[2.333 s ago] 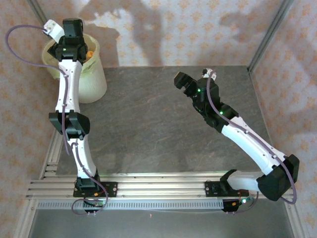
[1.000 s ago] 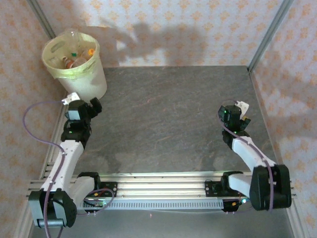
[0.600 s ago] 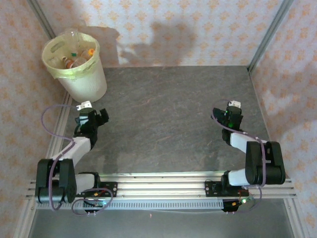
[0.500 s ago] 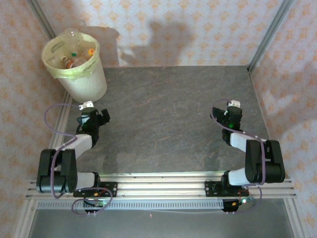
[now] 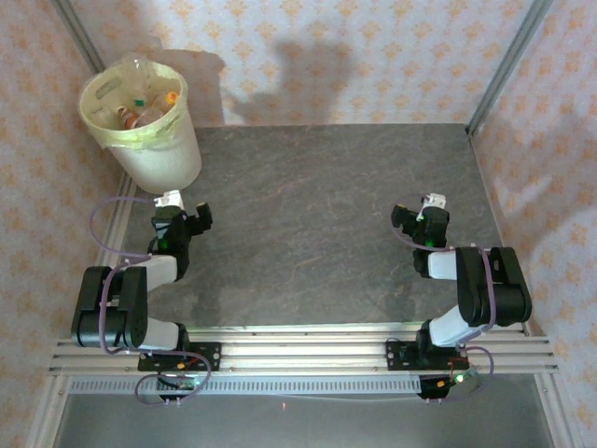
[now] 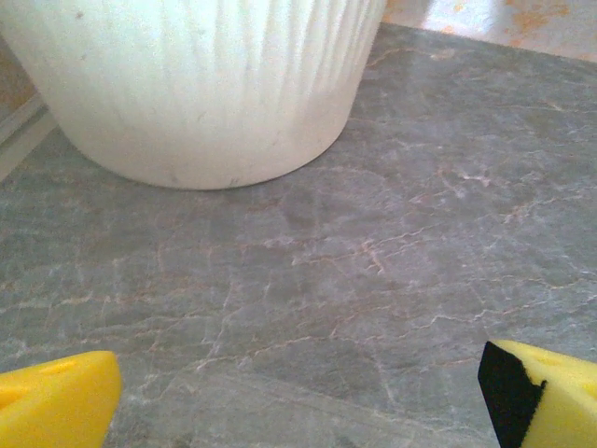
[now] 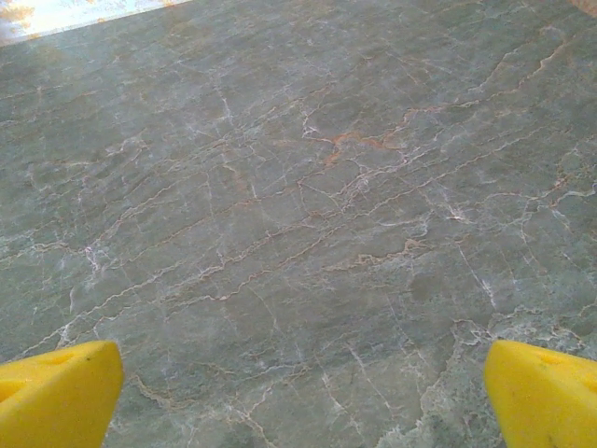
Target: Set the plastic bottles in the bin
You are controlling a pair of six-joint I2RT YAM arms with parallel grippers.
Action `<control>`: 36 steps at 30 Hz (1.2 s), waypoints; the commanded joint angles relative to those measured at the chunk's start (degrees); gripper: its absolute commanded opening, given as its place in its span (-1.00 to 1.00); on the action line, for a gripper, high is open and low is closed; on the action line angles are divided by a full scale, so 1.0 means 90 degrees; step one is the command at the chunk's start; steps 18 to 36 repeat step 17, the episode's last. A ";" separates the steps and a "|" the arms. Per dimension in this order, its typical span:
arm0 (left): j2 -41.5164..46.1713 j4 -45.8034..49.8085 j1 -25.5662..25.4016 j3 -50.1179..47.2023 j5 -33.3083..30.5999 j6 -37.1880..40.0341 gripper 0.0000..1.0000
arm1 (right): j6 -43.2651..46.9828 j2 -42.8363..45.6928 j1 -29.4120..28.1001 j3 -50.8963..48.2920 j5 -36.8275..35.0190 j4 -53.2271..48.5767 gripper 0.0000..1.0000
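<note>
A grey veined stone table [image 5: 317,187] sits inside patterned pink walls. In the upper left of the top view the bin [image 5: 168,159] stands upright, mouth upward. The plastic bottles [image 5: 140,114] lie heaped inside it, too small and jumbled to tell their long axes. Just below the bin, the left gripper [image 5: 191,217] has its yellow fingers [image 6: 56,406] spread wide and holds nothing. At right of centre, the right gripper [image 5: 417,217] is likewise spread and holds nothing, low over bare stone.

Grey veined stone table [image 5: 317,205] — the cream bin [image 5: 168,154] stands at its far-left corner.
</note>
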State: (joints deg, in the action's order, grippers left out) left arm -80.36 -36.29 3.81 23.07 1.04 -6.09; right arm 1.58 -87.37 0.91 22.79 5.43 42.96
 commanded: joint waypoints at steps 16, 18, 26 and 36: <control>-0.0572 -0.0883 -0.0853 0.0018 -0.1922 0.0420 1.00 | 0.0107 0.0020 -0.0076 0.0144 -0.0228 0.0156 0.98; -0.0595 -0.0963 -0.0853 -0.0001 -0.1924 0.0432 1.00 | 0.0109 0.0018 -0.0075 0.0144 -0.0232 0.0152 0.98; -0.0595 -0.0963 -0.0853 -0.0001 -0.1924 0.0432 1.00 | 0.0109 0.0018 -0.0075 0.0144 -0.0232 0.0152 0.98; -0.0595 -0.0963 -0.0853 -0.0001 -0.1924 0.0432 1.00 | 0.0109 0.0018 -0.0075 0.0144 -0.0232 0.0152 0.98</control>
